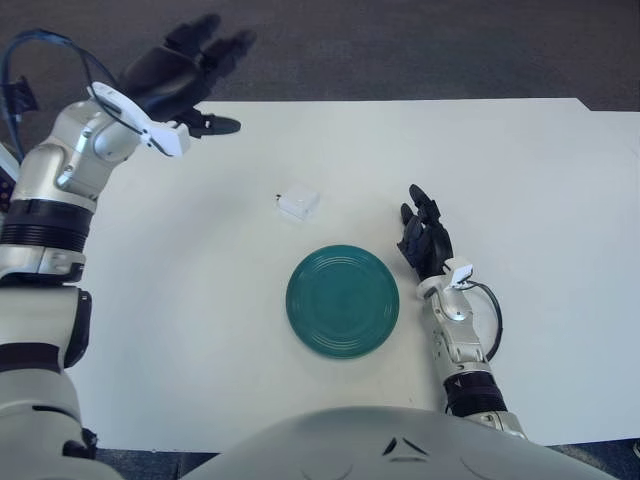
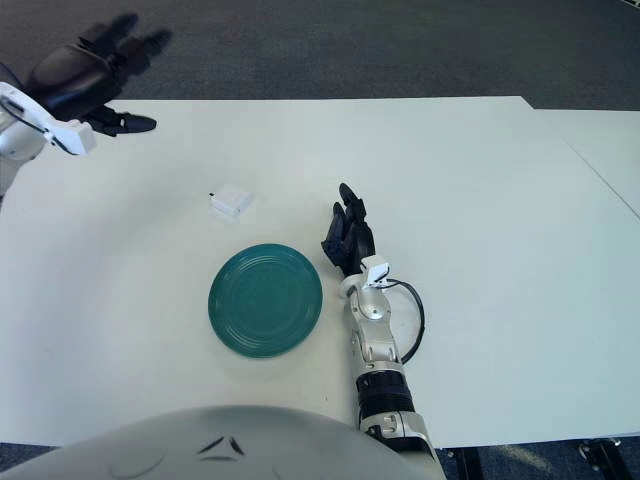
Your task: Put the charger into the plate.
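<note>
Left robot hand (image 1: 185,75): hovering raised over the desk's (image 1: 520,180) far left corner, fingers spread, gripping nothing. Charger (image 1: 298,204): lying on the desk, right of and nearer than that hand, just beyond the plate (image 1: 343,301). Right robot hand (image 1: 425,240): showing just right of the plate, fingers extended, holding nothing.

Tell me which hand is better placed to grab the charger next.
Probably the left hand: raised, open, over the table's far left, on the charger's side. The right hand shows low beside the plate, on its right.
</note>
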Tool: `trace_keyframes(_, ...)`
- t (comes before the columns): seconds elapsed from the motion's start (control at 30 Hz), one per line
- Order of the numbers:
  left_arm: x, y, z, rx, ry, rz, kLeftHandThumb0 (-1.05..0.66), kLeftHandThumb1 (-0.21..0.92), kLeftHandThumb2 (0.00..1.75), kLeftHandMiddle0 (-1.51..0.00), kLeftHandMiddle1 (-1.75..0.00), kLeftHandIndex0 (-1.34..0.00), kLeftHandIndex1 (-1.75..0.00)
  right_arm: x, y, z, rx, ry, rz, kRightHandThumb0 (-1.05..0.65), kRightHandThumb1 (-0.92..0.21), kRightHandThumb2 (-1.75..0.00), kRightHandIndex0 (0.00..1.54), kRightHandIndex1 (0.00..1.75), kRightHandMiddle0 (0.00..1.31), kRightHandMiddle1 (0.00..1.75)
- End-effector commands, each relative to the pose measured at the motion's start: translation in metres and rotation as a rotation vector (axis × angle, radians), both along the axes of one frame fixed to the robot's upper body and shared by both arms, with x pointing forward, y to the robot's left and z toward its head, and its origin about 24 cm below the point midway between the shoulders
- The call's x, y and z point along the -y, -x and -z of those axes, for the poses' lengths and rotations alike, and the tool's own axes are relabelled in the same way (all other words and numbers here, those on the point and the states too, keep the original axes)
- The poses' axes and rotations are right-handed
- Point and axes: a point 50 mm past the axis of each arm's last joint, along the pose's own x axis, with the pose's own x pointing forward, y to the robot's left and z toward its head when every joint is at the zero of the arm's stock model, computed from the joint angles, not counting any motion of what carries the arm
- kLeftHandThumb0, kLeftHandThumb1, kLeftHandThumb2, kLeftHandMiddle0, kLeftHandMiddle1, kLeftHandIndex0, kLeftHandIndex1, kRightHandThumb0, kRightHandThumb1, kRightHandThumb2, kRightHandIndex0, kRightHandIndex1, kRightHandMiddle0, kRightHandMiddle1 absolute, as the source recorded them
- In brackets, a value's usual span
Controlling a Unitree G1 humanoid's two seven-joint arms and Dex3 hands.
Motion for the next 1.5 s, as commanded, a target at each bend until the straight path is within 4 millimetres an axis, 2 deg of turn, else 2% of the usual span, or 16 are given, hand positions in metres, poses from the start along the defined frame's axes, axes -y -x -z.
trace_keyframes(0.0,0.004,-0.002,0.020,-0.032,-0.102,0.026,-1.05,0.92,0.60,0.00,0.00,-0.08,-0.06,0.005,0.020,0.036,-0.197,-0.027,0.014,-0.94,-0.92,-0.87,0.13,0.01,0.00,0.30)
trace_keyframes(0.13,0.013,-0.004,0.039,-0.077,-0.193,0.064,-1.05,0.92,0.60,0.00,0.00,-0.09,-0.07,0.005,0.020,0.038,-0.199,-0.039,0.019,-0.94,-0.92,-0.87,0.13,0.00,0.00,0.29)
trace_keyframes(0.23,0.016,-0.005,0.043,-0.091,-0.226,0.077,-1.05,0.92,0.58,0.00,0.00,-0.10,-0.08,0.004,0.021,0.038,-0.198,-0.039,0.024,-0.93,-0.92,-0.87,0.13,0.00,0.00,0.29)
trace_keyframes(0.3,0.050,0.011,0.025,-0.063,-0.219,0.191,-1.05,0.92,0.56,0.00,0.00,-0.11,-0.10,0.004,0.021,0.038,-0.199,-0.033,0.031,-0.93,-0.92,-0.86,0.12,0.00,0.00,0.29)
trace_keyframes(0.37,0.058,0.026,0.027,-0.072,-0.203,0.254,-1.05,0.92,0.52,0.00,0.00,-0.12,-0.11,0.003,0.021,0.038,-0.199,-0.033,0.038,-0.93,-0.92,-0.87,0.12,0.00,0.00,0.28)
trace_keyframes(0.43,0.046,0.020,0.046,-0.136,-0.203,0.221,-1.05,0.92,0.48,0.00,0.00,-0.14,-0.13,0.003,0.021,0.038,-0.200,-0.033,0.041,-0.93,-0.92,-0.87,0.11,0.00,0.00,0.27)
trace_keyframes(0.5,0.031,-0.002,0.085,-0.230,-0.260,0.093,-1.05,0.92,0.45,0.00,0.00,-0.13,-0.17,0.003,0.022,0.038,-0.201,-0.037,0.042,-0.93,-0.92,-0.87,0.11,0.00,0.00,0.26)
trace_keyframes(0.57,0.035,-0.009,0.099,-0.228,-0.308,0.069,-1.05,0.92,0.42,0.00,0.00,-0.05,-0.36,0.003,0.022,0.038,-0.202,-0.049,0.050,-0.93,-0.92,-0.87,0.11,0.00,0.00,0.26)
trace_keyframes(0.77,0.046,-0.005,0.097,-0.193,-0.301,0.164,-1.05,0.92,0.43,0.00,0.00,0.00,-0.50,0.002,0.023,0.037,-0.206,-0.064,0.057,-0.94,-0.92,-0.85,0.11,0.00,0.00,0.26)
trace_keyframes(0.83,0.048,-0.003,0.103,-0.208,-0.299,0.184,-1.05,0.92,0.43,0.00,0.00,0.00,-0.53,0.002,0.023,0.037,-0.198,-0.064,0.053,-0.94,-0.92,-0.84,0.10,0.00,0.00,0.26)
trace_keyframes(1.47,0.051,-0.007,0.122,-0.217,-0.236,0.161,-1.05,0.92,0.39,0.00,0.00,0.00,-0.60,0.000,0.025,0.037,-0.201,-0.034,0.036,-0.98,-0.92,-0.88,0.05,0.00,0.00,0.20)
